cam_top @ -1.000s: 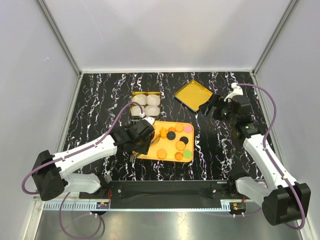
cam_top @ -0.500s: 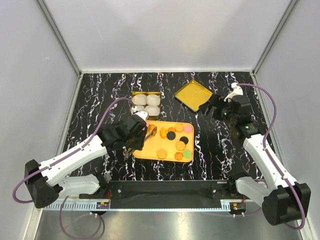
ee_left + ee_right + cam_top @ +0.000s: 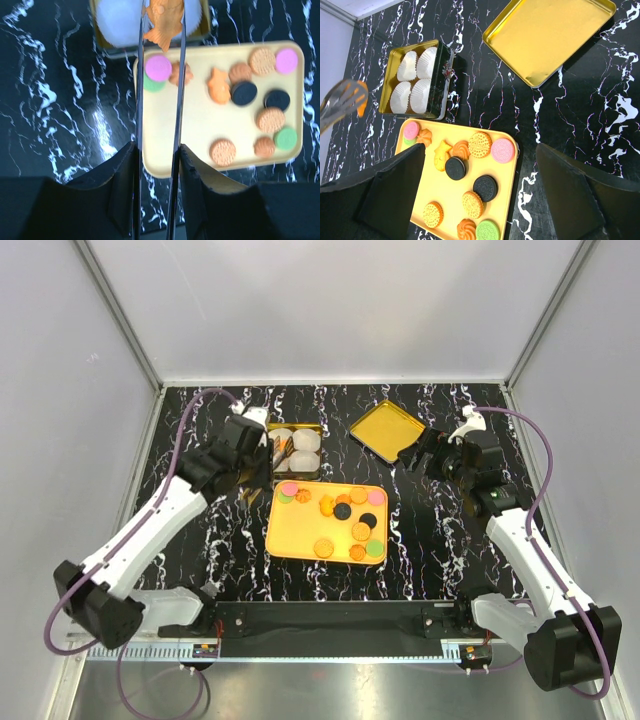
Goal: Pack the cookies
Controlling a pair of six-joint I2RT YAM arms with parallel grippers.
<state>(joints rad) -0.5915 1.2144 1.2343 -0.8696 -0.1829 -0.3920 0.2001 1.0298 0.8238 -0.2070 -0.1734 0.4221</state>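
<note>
**Top view:** The left claw [image 3: 268, 447] is seen at the left rim of the tin [image 3: 300, 425], which sits slightly left of centre, toward the far side of the worktop [image 3: 190, 440]. Four paper cups [image 3: 307, 442] fill the tin. The remaining cookies [image 3: 342, 511] lie on the tray [image 3: 298, 540] at mid-worktop, just near-side of the tin. The lid [image 3: 385, 428] lies toward the far right edge, with the right claw [image 3: 422, 455] beside it. The left arm is clearly the nearer one to the tin.

**Left wrist view:** An orange fish-shaped cookie [image 3: 164, 20] is pinched between the thin fingers [image 3: 139, 100]. Its long axis runs along the fingers, tail toward the wrist. It overlaps the tin's near rim [image 3: 120, 51], beside a paper cup [image 3: 117, 22]. Height above the cup cannot be told.

**Right wrist view:** The right claw [image 3: 481, 165] is spread wide and holds nothing. The pinched cookie [image 3: 361, 97] shows left of the tin [image 3: 446, 75], so it is judged to be held high. A short move rightward and down is needed. The tin walls are the edges to clear, and open room is left above.
</note>
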